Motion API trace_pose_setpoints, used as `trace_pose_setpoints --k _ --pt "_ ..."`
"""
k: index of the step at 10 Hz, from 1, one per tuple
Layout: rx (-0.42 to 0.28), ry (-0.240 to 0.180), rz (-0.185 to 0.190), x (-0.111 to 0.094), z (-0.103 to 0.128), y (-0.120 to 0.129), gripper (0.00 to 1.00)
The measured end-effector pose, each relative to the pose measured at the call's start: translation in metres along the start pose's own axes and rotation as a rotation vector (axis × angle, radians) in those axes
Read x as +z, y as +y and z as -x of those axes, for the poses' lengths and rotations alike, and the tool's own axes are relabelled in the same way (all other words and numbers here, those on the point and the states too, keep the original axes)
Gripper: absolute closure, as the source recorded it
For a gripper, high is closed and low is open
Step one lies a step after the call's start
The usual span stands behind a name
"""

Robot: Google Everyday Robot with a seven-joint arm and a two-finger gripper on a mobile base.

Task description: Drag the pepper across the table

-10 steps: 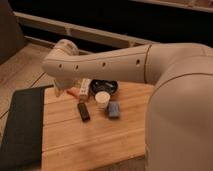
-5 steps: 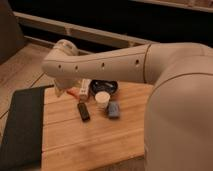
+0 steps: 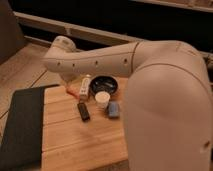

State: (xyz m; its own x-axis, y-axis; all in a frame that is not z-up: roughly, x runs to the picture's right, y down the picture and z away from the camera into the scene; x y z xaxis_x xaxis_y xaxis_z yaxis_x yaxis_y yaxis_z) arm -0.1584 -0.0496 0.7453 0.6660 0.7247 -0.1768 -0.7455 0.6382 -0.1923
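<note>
- Arm (image 3: 95, 59) reaches from the right across the far side of the worktop (image 3: 85, 142); hand (image 3: 66, 84) hangs below the wrist at the far left corner, high over the planks, mostly masked by the forearm
- Hand reads as spread wide, with nothing pinched in it as far as can be made out
- Pepper (image 3: 73, 92) lies flat on the worktop just beside the hand, on its near-right side; the white bottle (image 3: 85, 86) is just right of it; the black bowl (image 3: 106, 83) is further right
- Also there: white cup (image 3: 102, 99) in front of the bowl; small blue thing (image 3: 114, 109) beside the cup; black bar (image 3: 83, 111) nearer the camera; dark mat (image 3: 22, 125) along the left edge
- Step in hand, as judged: moving into place above the pepper before the drag
- To do it well: come down so the fingers straddle the pepper's narrow width, not its length; keep light downward pressure so it slides rather than rolls; pull toward the open planks at the near side, passing left of the black bar and away from the bottle; a knock on the bottle is the likely upset
- Pepper's long axis looks slanted, far-left to near-right; which end carries the stalk cannot be told
</note>
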Motion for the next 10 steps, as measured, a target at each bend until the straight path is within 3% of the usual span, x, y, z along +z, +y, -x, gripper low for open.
trace_pose_setpoints --k 2,5,7,10 --pt "-0.053 -0.035 0.081 0.031 0.020 0.006 0.35" --pt "-0.032 -0.085 0.192 0.065 0.040 0.000 0.35" --pt "-0.012 -0.089 0.219 0.077 0.042 -0.006 0.35" --pt "-0.021 -0.090 0.217 0.077 0.042 -0.004 0.35"
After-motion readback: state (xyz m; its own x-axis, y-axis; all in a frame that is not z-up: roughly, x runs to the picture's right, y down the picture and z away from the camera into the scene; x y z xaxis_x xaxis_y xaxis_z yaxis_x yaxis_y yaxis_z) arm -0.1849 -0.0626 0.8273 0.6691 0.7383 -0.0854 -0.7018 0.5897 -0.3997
